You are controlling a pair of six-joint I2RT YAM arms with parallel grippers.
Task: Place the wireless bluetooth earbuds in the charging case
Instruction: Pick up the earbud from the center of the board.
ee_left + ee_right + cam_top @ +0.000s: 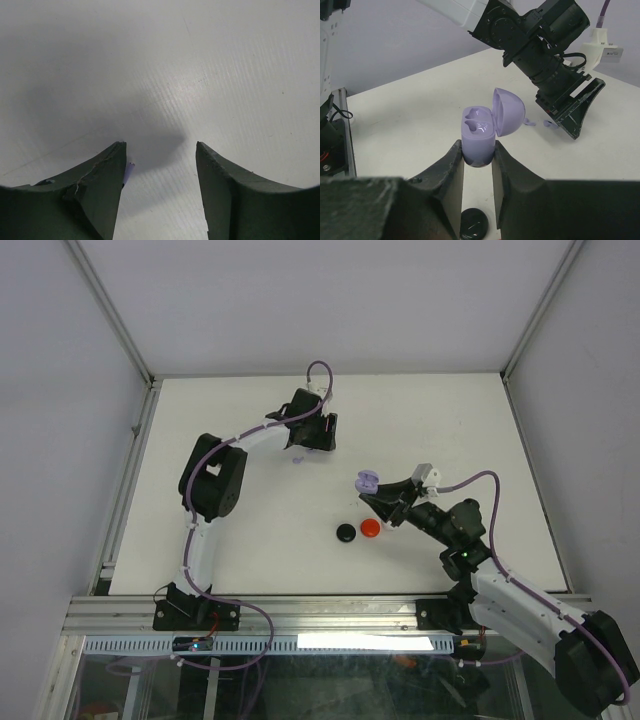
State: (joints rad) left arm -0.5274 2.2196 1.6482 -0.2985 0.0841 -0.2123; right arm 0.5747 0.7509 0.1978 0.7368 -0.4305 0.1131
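Observation:
My right gripper (373, 492) is shut on an open lavender charging case (368, 480) and holds it upright above the table. In the right wrist view the case (479, 137) sits between my fingertips with its lid (508, 112) flipped back, and both sockets look empty. Two lavender earbuds (529, 122) (549, 124) lie on the table behind it, next to my left gripper (572, 117). My left gripper (312, 443) is open just above the table. A sliver of a lavender earbud (128, 172) shows beside its left finger (102, 185). One earbud shows from above (300, 458).
A black round case (346, 532) and a red round case (370, 528) lie side by side on the white table (230, 530), just below my right gripper. The black one also shows in the right wrist view (473, 225). Metal frame rails run along the table's left and near edges.

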